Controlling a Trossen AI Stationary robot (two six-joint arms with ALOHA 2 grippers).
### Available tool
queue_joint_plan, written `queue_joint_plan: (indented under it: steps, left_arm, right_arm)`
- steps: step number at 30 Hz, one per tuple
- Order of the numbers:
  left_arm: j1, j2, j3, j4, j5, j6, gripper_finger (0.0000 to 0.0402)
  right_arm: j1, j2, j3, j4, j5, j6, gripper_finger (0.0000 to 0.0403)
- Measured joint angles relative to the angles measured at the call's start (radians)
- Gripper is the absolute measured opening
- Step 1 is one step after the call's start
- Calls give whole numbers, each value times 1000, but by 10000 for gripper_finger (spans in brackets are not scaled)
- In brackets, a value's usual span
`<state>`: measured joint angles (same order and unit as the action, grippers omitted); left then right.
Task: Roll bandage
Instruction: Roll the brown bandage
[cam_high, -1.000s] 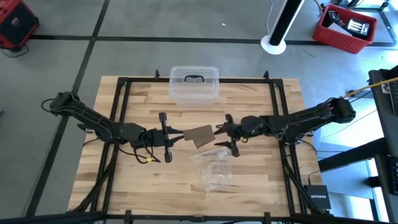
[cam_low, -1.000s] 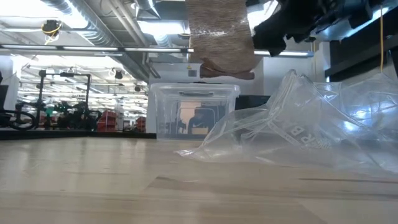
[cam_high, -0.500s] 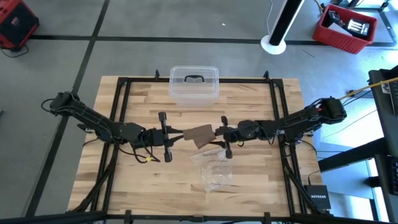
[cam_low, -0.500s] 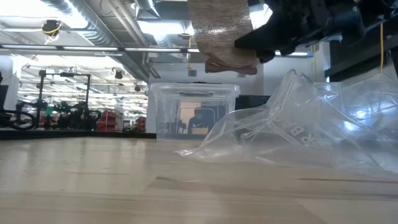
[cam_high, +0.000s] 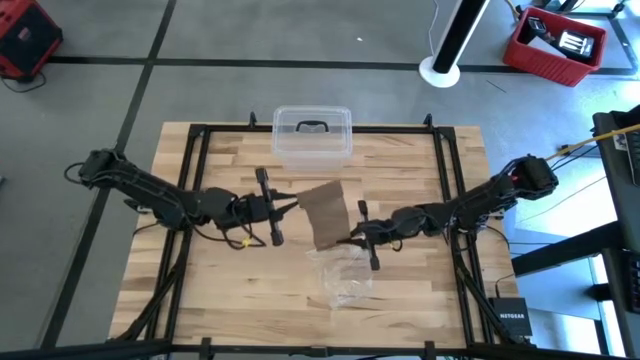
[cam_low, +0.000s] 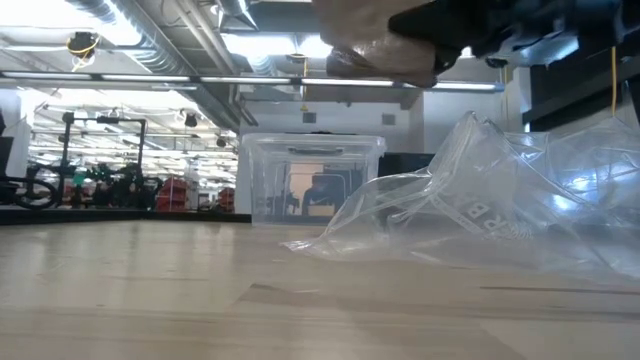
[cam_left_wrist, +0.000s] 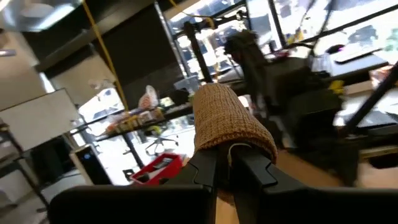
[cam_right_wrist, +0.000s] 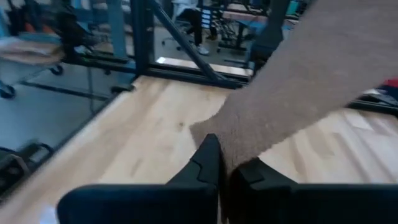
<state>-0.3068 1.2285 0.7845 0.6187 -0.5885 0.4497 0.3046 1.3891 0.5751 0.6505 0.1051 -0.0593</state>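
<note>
Above the table's middle, the bandage (cam_high: 324, 212) hangs clenched between left jaws and right jaws

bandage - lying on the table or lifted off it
Lifted: the bandage hangs between the left tool and right tool, both pinching it.

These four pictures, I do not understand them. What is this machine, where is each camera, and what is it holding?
It is a robot with two dark arms at a wooden table. Each arm ends in a two-finger clamp, the end effector.

One camera looks straight down. One sits at table height. One rides on each wrist.

On the table lie a clear plastic box with a dark handle and a crinkled clear plastic bag.

Both arms hold one strip of dull brown soft fabric, the bandage, above the table. The left end effector is shut on one end, the right end effector on the other. Each wrist picture shows the fabric pinched between the fingers.
</note>
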Motion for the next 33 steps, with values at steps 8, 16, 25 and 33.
queue_joint_plan:
  steps: [8, 16, 25, 33]
  left_arm:
    - [65, 3, 0, 21, -54, 73, 19]
    - [83, 42, 0, 19, -54, 156, 19]
    - [81, 141, 0, 20, -51, 219, 19]
    - [47, 230, 1, 26, -18, 268, 19]
  right_arm:
    - [135, 0, 63, -2, 27, 33, 6]
    - [209, -1, 305, -344, 55, -2, 5]
    - [268, -1, 650, -740, 55, -91, 5]
    - [243, -1, 845, -852, 63, -108, 3]
